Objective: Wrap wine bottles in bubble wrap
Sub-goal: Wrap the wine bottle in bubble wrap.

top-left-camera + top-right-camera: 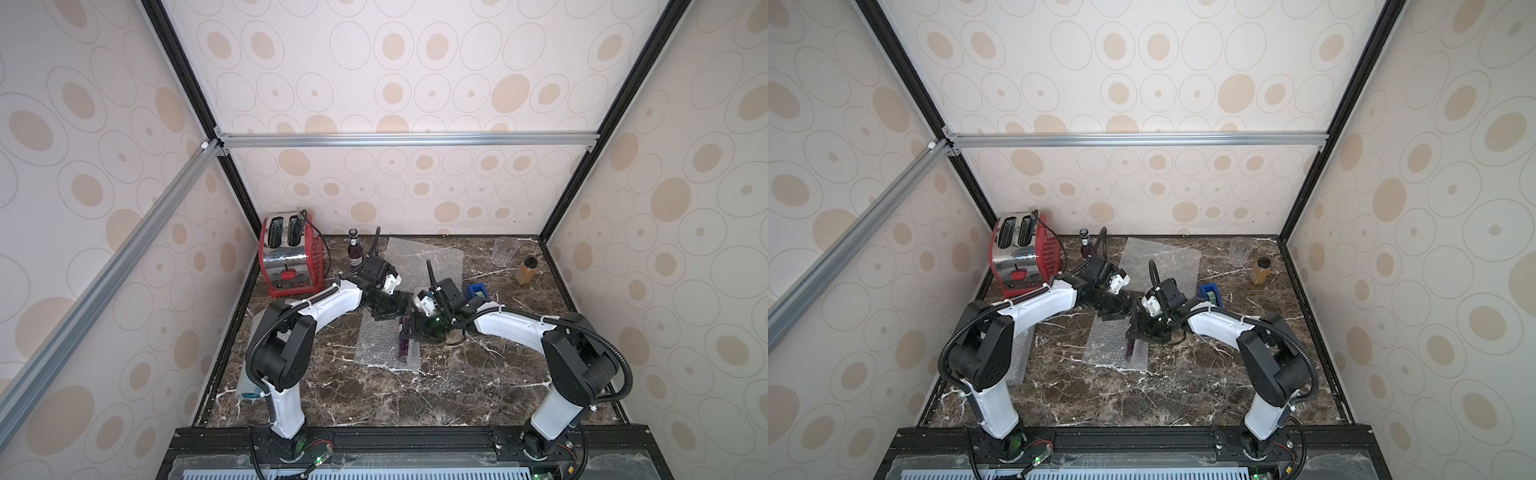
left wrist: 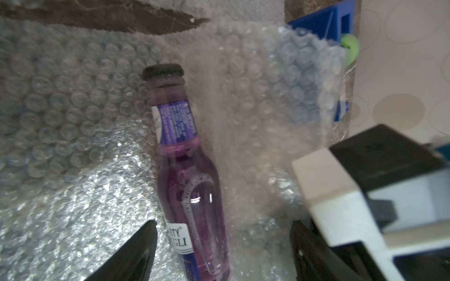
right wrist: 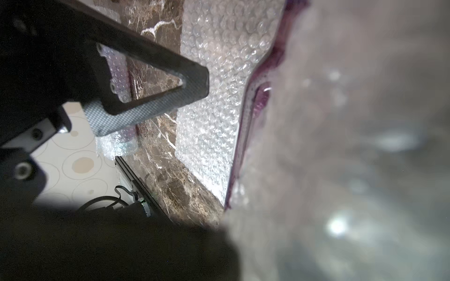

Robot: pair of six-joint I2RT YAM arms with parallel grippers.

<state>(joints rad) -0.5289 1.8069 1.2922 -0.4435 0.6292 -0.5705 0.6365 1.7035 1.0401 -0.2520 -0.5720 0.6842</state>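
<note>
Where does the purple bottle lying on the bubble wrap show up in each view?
Top view: purple bottle, lower middle of the picture.
Top view: again lower middle.
Left wrist: central, close up, label readable.
Right wrist: blurred purple edge, mid-picture.
Shared landmark: bubble wrap sheet beneath it.
</note>
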